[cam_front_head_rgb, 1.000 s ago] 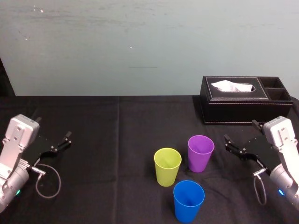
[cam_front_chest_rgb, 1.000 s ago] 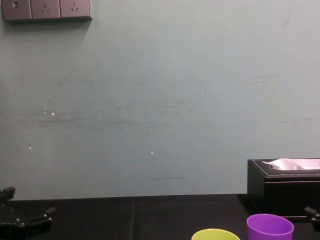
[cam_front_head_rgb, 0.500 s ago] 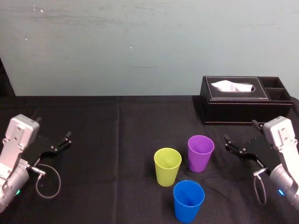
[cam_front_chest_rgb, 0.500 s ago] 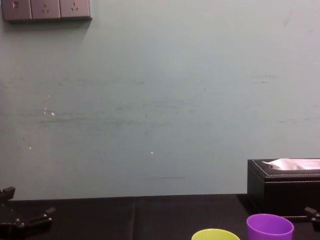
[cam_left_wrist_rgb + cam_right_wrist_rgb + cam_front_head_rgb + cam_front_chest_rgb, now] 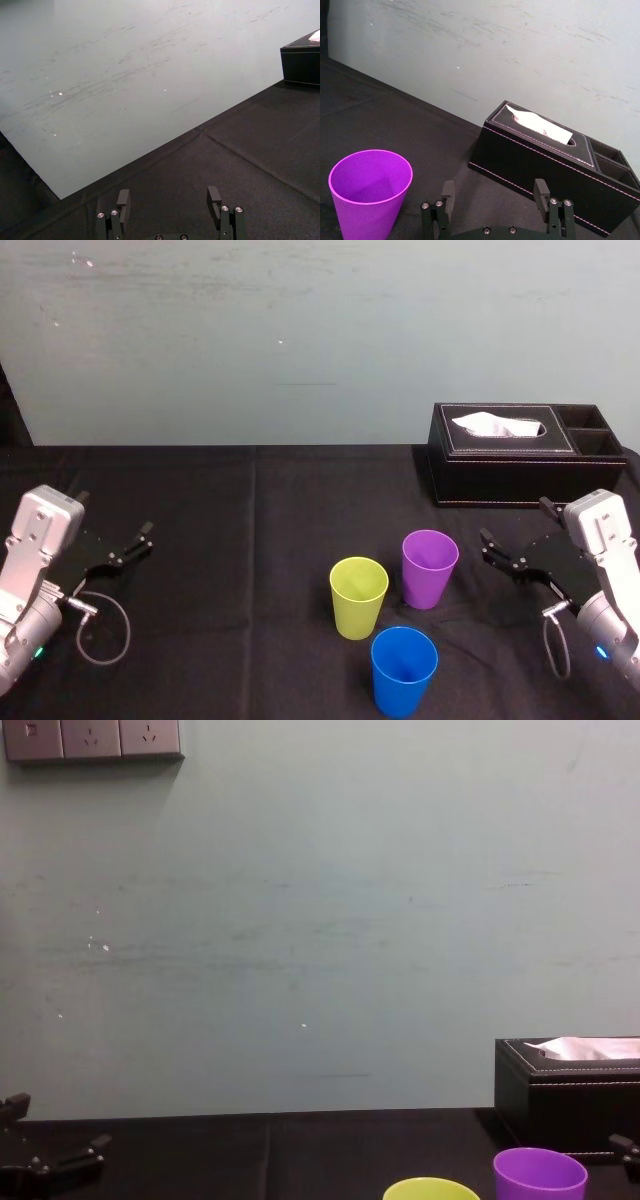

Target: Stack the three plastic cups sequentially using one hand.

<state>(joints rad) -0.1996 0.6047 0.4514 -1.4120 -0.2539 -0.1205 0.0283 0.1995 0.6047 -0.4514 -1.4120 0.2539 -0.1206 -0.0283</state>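
Near the purple cup point(image 5: 430, 568), the right gripper point(image 5: 516, 520) sits wide open, gripping nothing. The left gripper point(image 5: 115, 513), likewise open and empty, sits far left.

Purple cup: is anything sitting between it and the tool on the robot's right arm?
Nothing visible. Only bare black cloth lies between the right tool and the purple cup; the tissue box stands farther back, off that path.
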